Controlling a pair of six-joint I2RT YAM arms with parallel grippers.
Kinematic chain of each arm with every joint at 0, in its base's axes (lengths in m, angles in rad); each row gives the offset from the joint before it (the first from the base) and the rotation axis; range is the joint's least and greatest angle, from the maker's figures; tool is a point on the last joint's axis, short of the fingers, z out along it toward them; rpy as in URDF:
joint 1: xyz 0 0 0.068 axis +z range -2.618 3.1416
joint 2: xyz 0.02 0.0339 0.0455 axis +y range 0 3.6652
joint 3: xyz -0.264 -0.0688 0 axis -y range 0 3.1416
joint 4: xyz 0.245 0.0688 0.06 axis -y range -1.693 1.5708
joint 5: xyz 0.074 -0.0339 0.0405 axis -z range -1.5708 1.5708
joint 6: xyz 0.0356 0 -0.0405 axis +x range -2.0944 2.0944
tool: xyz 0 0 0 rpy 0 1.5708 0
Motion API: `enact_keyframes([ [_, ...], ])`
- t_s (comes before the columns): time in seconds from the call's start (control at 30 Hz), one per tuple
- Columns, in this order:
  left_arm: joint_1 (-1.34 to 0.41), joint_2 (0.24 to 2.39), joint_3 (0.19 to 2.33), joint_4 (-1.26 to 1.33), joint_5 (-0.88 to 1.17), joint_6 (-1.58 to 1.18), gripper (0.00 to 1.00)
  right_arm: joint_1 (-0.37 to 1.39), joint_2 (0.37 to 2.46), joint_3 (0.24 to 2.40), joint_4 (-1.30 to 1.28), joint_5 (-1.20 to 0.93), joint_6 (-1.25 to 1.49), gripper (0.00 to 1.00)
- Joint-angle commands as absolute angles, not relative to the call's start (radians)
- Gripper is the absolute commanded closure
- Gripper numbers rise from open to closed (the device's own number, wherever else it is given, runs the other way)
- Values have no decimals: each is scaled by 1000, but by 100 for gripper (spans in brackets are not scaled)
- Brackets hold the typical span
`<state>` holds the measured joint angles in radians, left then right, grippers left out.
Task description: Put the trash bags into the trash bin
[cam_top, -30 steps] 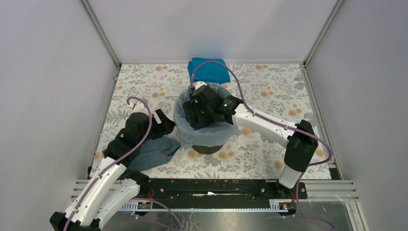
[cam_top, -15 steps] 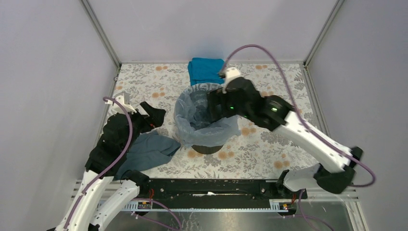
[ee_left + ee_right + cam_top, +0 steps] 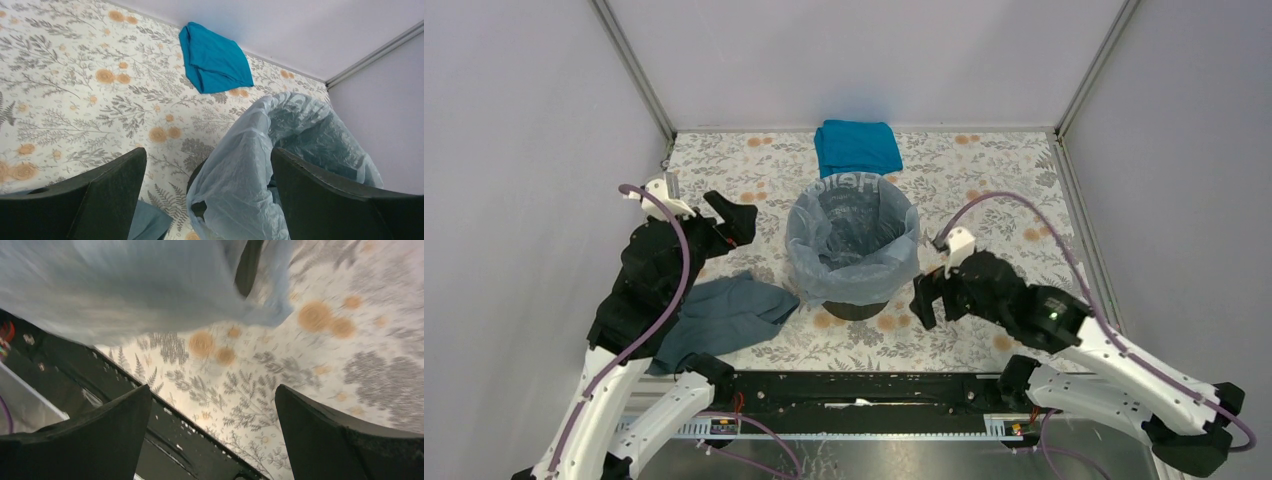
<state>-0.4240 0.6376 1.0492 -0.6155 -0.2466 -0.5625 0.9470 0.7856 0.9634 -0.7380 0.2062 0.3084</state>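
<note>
At the left of the table, the left gripper [image 3: 732,216] has backed away from the trash bin [image 3: 856,309], its jaws spread wide on nothing. In the middle, the trash bag [image 3: 854,262] lines the bin, its edge draped over the rim. To the right, the right gripper [image 3: 924,296], 1 second ago down inside the bin, has pulled out with jaws wide and empty, so the task looks finished.

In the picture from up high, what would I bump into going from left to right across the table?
left tool → trash bin lined with the trash bag → right tool
</note>
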Motion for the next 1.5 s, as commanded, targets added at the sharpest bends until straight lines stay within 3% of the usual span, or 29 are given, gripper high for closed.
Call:
enact_keyframes([
  [0.0,-425,669,1128,-599,-305,-507,1,953,717,724,-365,21,250,0],
  [0.13,-425,674,1160,-616,-312,-503,1,953,737,609,-78,126,275,0],
  [0.33,-425,630,1160,-642,-353,-482,1,952,747,227,652,105,182,0],
  [0.6,-425,591,1150,-640,-368,-461,1,953,1150,269,984,21,46,2],
  [0.83,-425,549,1131,-639,-342,-475,1,953,1529,454,1198,-34,26,2],
  [0.97,-425,529,1162,-670,-359,-452,1,952,1722,614,1253,51,56,0],
  [1.47,-426,502,1224,-717,-393,-410,1,928,2279,1425,957,62,151,0],
])
